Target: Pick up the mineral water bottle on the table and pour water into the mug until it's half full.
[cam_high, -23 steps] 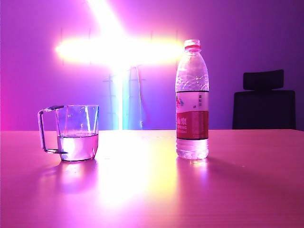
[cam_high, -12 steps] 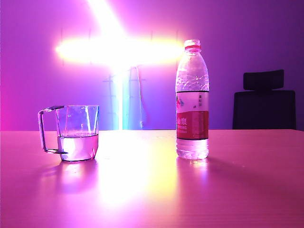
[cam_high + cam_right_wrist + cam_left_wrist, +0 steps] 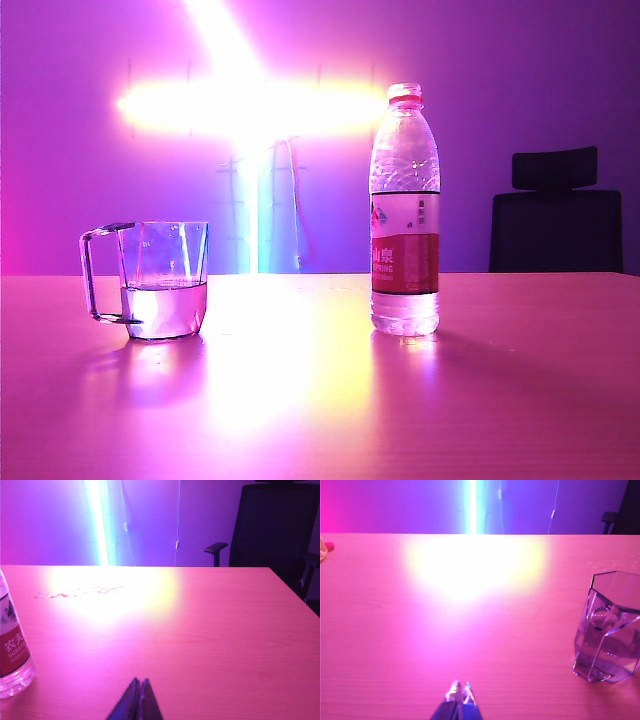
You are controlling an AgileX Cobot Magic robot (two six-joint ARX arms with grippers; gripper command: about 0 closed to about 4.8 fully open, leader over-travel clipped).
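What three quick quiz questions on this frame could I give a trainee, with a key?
1. True or false: the mineral water bottle stands upright on the table, apart from the mug.
2. Multiple choice: the water in the mug reaches A) the rim, B) somewhat under halfway, C) nothing is in it.
3. Fill in: both the left gripper and the right gripper are ___ and hold nothing.

Key: 1 true. 2 B. 3 shut.
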